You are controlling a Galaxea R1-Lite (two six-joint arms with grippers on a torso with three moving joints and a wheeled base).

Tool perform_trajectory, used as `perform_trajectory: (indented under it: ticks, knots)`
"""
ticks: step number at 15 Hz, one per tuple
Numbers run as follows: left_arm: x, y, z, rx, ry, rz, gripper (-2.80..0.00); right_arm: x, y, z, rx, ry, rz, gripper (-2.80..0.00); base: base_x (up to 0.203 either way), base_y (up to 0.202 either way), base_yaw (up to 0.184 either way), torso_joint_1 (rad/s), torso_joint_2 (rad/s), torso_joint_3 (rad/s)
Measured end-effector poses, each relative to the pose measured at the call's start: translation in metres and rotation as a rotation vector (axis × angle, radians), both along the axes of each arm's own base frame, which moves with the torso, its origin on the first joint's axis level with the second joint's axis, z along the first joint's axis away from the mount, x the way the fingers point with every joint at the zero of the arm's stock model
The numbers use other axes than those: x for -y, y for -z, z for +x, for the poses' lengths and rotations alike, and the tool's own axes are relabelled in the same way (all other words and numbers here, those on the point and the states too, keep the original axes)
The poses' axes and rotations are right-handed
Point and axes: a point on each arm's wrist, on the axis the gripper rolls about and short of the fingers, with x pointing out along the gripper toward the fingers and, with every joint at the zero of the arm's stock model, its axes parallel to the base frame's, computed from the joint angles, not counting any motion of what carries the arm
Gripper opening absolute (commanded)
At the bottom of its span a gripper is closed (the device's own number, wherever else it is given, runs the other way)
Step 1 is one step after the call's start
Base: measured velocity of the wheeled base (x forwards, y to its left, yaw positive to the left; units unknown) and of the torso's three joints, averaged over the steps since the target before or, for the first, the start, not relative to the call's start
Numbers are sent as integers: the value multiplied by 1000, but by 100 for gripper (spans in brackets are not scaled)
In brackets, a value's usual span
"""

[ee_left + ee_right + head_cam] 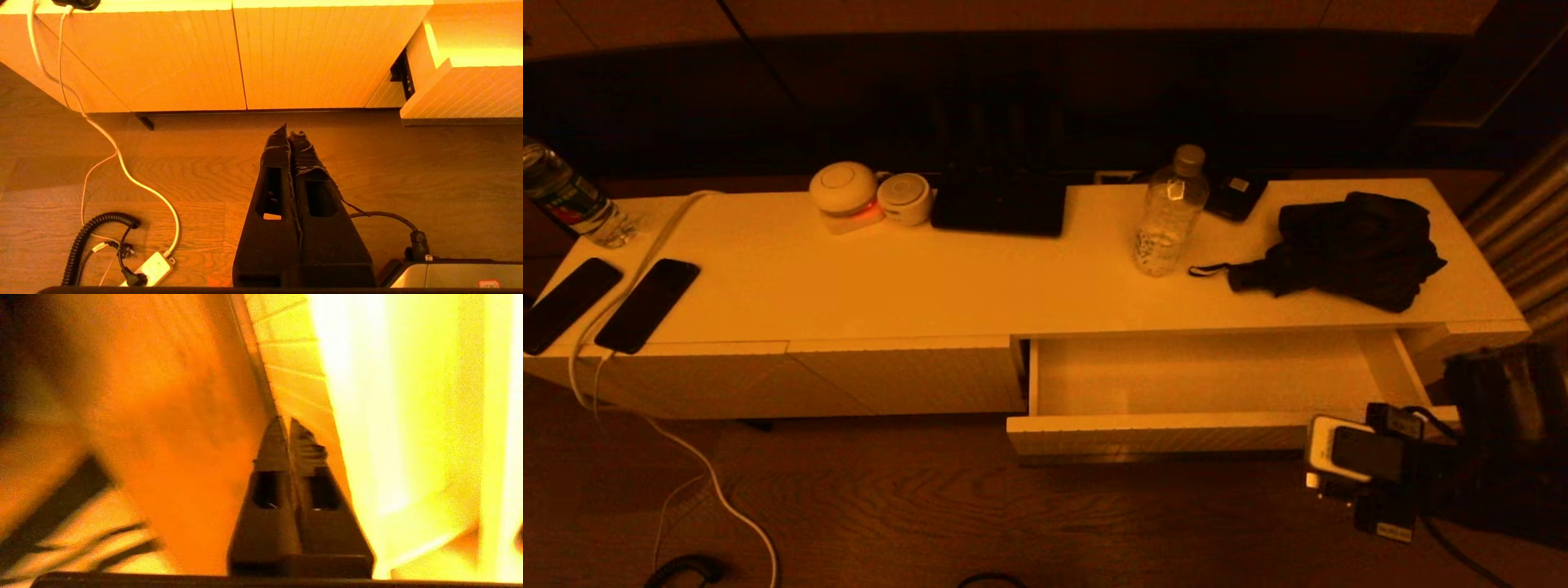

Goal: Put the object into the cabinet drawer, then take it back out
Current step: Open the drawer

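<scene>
The cabinet drawer [1160,433] stands pulled out at the right of the low white cabinet, its pale inside [1201,376] bare. A clear water bottle [1170,212] and a black folded umbrella [1347,245] rest on the cabinet top above it. My right arm [1372,465] is low at the drawer's right front corner. In the right wrist view the right gripper [288,422] is shut on nothing, close to the ribbed drawer front [294,367]. My left gripper [291,130] is shut and empty over the wooden floor, left of the drawer [466,94].
Two dark phones [568,302] [647,304] and a bottle [568,200] sit at the cabinet's left end. Two round devices [844,194] [904,198] and a black slab [999,202] stand at the back. A white cable [727,498] trails to a power strip [153,267].
</scene>
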Motion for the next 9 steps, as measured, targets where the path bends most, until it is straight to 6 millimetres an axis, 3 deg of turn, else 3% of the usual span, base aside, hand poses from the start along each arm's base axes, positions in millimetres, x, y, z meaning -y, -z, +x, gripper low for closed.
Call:
perform_trajectory:
  ticks: [4,9]
  knots:
    - [0,0,0,0,0,0,-280,2,-28,-19,-182,186,172,-280,0,0,0,0,0,0]
    - [0,0,0,0,0,0,-280,-14,-44,1,-288,379,396,-280,0,0,0,0,0,0]
